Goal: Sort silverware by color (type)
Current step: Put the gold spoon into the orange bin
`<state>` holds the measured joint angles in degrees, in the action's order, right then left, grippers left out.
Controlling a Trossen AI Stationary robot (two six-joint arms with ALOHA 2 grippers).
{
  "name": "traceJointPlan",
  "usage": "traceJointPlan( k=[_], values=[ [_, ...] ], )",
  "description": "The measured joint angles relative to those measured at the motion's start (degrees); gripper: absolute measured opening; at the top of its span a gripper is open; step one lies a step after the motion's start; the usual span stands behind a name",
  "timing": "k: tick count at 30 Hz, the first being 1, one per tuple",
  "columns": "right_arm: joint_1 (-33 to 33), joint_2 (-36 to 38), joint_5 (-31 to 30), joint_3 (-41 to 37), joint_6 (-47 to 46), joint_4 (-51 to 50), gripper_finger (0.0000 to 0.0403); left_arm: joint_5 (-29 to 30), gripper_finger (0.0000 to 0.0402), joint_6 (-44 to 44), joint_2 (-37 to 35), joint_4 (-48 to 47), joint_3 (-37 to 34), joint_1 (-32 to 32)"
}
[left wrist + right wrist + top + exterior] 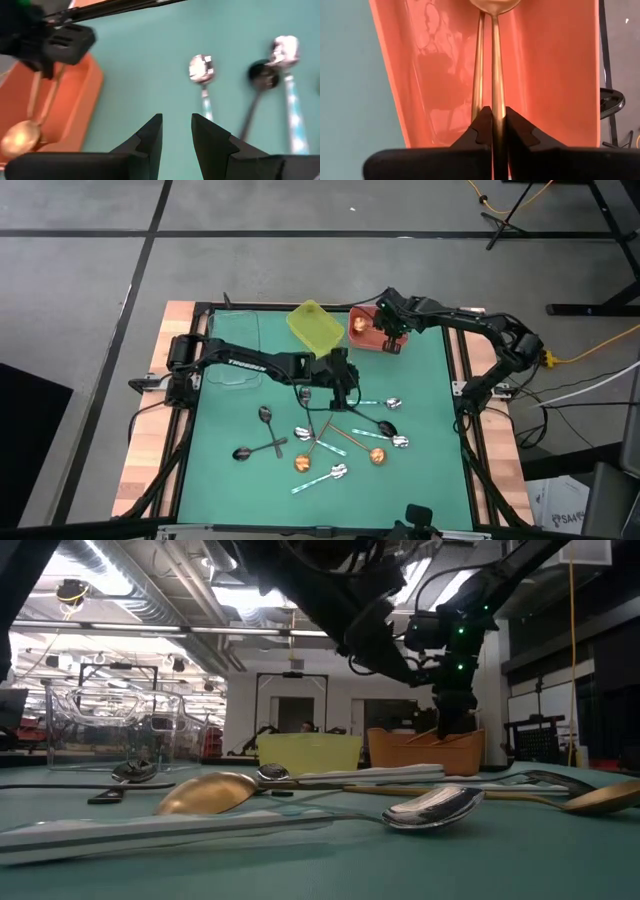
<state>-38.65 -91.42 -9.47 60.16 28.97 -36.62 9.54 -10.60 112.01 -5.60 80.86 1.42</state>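
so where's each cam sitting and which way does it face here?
High: overhead, straight down on the table; both arms show.
Low: table height, level across the spoons; arms come in above.
Left wrist: past the open left end effector at the mat.
Right wrist: right end effector pinching a copper spoon.
All four show the orange tray.

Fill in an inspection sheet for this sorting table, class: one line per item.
Surface: green mat, wooden edges.
Job's things: loose spoons mid-mat; orange tray holds copper spoons; yellow tray; clear tray.
Clutter: nothing seen.
Grippers: right pincer over the orange tray, shut on a copper spoon's handle; left pincer open, empty, above the mat.
Cables: yellow cord on floor.
Surroundings: grey floor, stands.
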Motion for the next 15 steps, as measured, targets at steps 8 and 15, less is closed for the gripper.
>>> traceJointPlan(
  k=[8, 15],
  values=[
    [0.0, 0.0, 0.0, 0.0, 0.0, 0.5, 0.0026, 0.0, 0.0098, 6.1, 0.0, -0.8, 0.0, -5.0],
    [0.0, 0.0, -0.1, 0.0, 0.0, 0.6, 0.0066, 0.0, 0.0098, 16.0, -2.6, -8.7, 0.0, -7.9]
  ],
)
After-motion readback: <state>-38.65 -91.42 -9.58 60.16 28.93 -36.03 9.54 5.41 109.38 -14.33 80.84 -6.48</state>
